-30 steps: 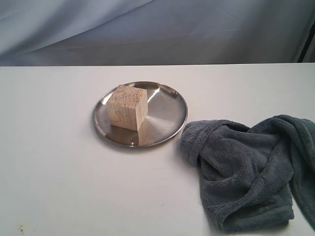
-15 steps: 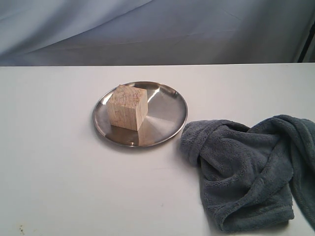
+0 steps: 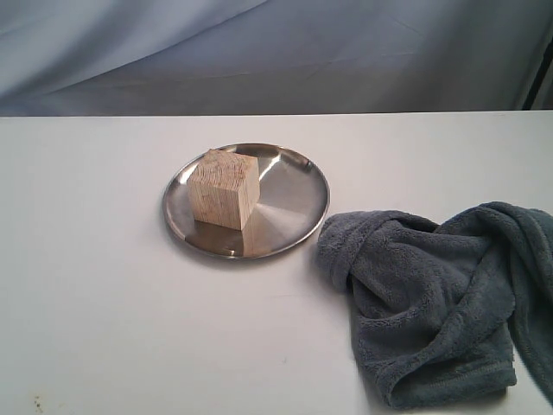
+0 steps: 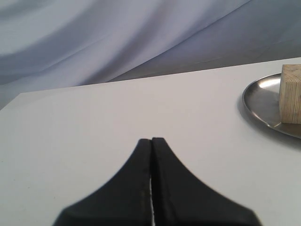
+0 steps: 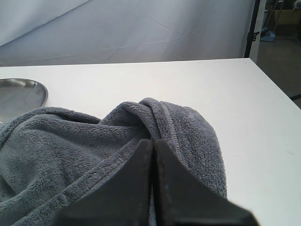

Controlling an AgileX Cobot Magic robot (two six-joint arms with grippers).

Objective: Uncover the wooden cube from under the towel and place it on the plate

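- Pale wood with clear grain lines: the wooden cube (image 3: 224,201) sits uncovered on the plate (image 3: 298,203), flat on one face and left of the plate's middle in the exterior view.
- The shiny steel plate rests on the white counter (image 3: 95,294) and has only a shallow rim.
- The grey-blue towel (image 3: 432,298) lies bunched in thick folds on the counter. One rolled fold is just beside the plate's right edge and does not seem to lie on it.
- The left hand (image 4: 151,140) has its two black fingers pressed together with nothing between them. It is above bare counter, well apart from plate and cube.
- The right hand (image 5: 153,141) also has its fingers together and looks empty, with the towel's hemmed fold just beyond its tips.
- Neither hand shows in the exterior view.
- As things lie, the task looks finished: the cube is out of the towel and on the plate.
- The cube looks stiff, solid and fairly light, and its matt sides should not slip.
- It would best be taken across two opposite flat faces at mid-height, with the hand opened wide. A corner hold could let it twist.
- A nudge might slide it on the smooth steel.
- The towel is soft and floppy, so a raised fold or the hem is the place to pinch. It would drag and could catch the rim.
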